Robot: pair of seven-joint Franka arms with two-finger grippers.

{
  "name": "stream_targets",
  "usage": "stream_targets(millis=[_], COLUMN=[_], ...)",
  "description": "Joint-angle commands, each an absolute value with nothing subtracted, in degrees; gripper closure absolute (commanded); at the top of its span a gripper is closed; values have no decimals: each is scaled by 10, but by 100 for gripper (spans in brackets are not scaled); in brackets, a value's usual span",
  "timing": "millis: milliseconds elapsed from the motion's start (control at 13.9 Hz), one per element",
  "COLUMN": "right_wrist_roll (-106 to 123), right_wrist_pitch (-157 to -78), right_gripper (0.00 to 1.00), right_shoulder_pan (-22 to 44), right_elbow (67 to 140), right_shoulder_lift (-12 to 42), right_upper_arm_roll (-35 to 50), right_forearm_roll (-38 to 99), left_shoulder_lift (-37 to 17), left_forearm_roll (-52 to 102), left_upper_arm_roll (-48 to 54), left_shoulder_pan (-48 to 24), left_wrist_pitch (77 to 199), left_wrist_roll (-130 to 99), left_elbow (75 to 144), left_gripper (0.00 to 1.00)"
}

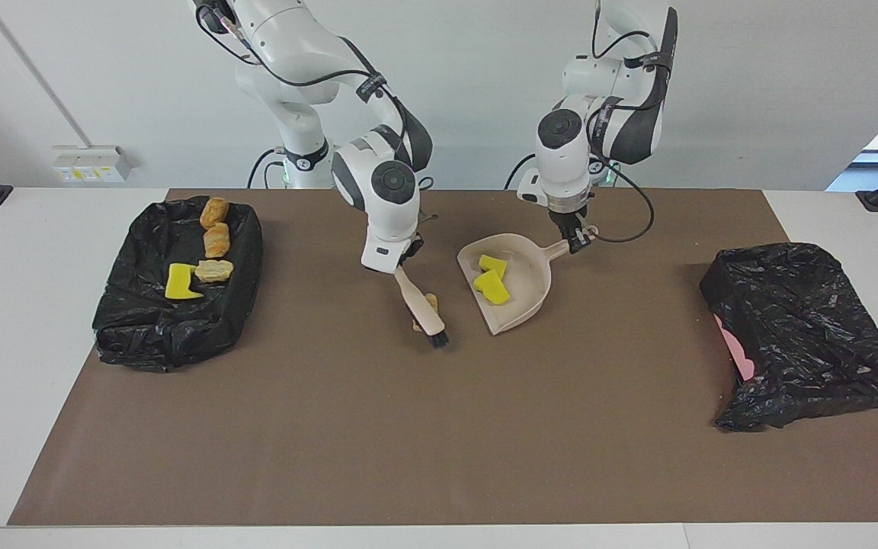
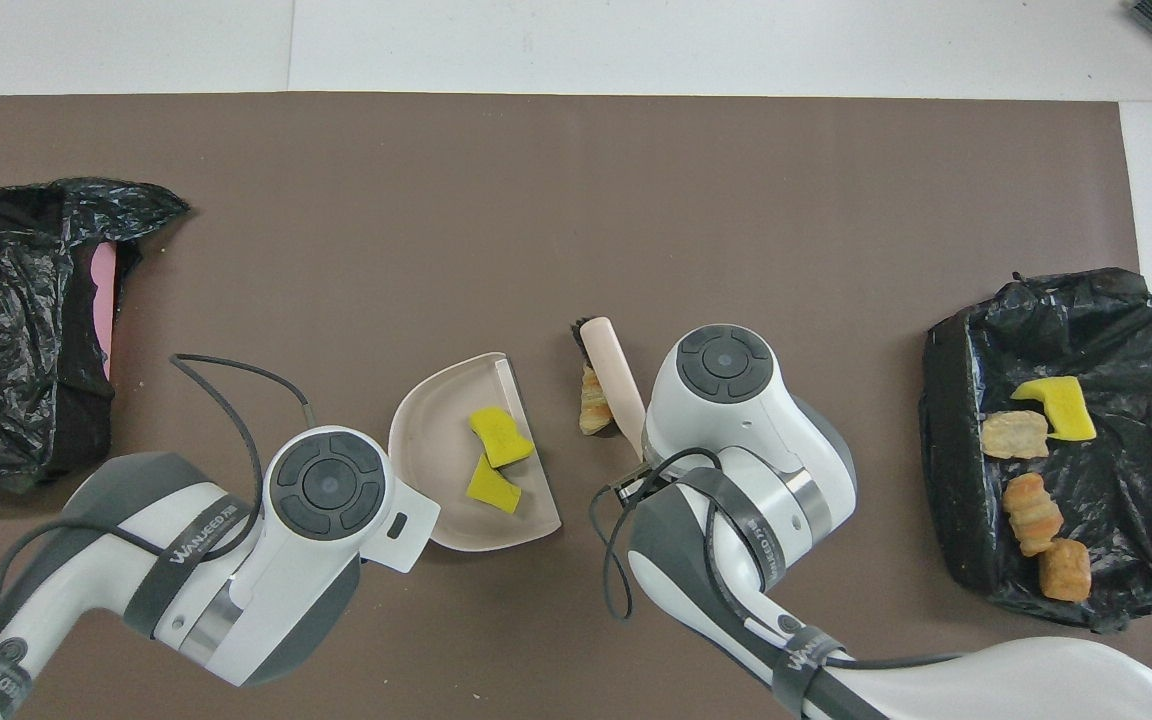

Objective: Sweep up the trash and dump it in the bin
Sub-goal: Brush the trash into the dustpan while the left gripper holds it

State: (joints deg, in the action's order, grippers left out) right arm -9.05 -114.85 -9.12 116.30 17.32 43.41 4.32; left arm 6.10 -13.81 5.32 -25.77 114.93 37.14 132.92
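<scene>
My right gripper (image 1: 401, 263) is shut on the handle of a beige brush (image 1: 420, 301) whose black bristles touch the brown mat. A brown bread-like lump (image 2: 593, 410) lies against the brush, between it and the beige dustpan (image 1: 527, 293). My left gripper (image 1: 578, 240) is shut on the dustpan's handle. Two yellow-green sponge pieces (image 1: 491, 287) lie in the pan, whose open edge faces the brush. In the overhead view both hands cover their fingers. A black-lined bin (image 1: 142, 335) at the right arm's end holds a yellow sponge piece (image 1: 180, 282), a beige chunk (image 1: 214, 270) and two orange lumps (image 1: 216, 240).
A second black-bagged bin (image 1: 805, 335) lies at the left arm's end of the mat, with a pink patch at its side. The brown mat (image 1: 439, 442) covers most of the white table.
</scene>
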Motion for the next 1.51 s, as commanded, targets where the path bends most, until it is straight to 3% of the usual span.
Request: stream_targets(millis=[0, 287, 575, 790, 1005, 1149, 1436], right_wrist_roll=[-146, -188, -167, -198, -357, -366, -353], right_wrist_pitch=[-1147, -1132, -990, -1003, -968, -975, -1027], right_gripper=[100, 100, 100, 100, 100, 100, 100], right_shoulder_pan=[-65, -70, -148, -169, -151, -104, -47], right_elbow=[1165, 1148, 1095, 1103, 1134, 1178, 1236], right_shoulder_lift=[166, 124, 73, 70, 28, -13, -11], right_upper_arm_roll=[460, 495, 490, 483, 491, 492, 492], right_forearm_roll=[123, 183, 201, 152, 119, 134, 138], left_shoulder_lift=[69, 69, 63, 48, 36, 47, 54], left_forearm_roll=[-134, -134, -134, -134, -134, -134, -134], left_upper_arm_roll=[54, 54, 53, 51, 51, 51, 49], left_shoulder_pan=[-256, -253, -252, -226, -201, -157, -78], left_wrist_pitch=[1154, 1157, 1184, 1189, 1173, 1160, 1105], left_wrist_roll=[371, 372, 378, 514, 584, 645, 702], left_elbow=[1338, 1338, 1338, 1318, 1263, 1242, 1173], left_gripper=[100, 100, 100, 100, 100, 100, 100])
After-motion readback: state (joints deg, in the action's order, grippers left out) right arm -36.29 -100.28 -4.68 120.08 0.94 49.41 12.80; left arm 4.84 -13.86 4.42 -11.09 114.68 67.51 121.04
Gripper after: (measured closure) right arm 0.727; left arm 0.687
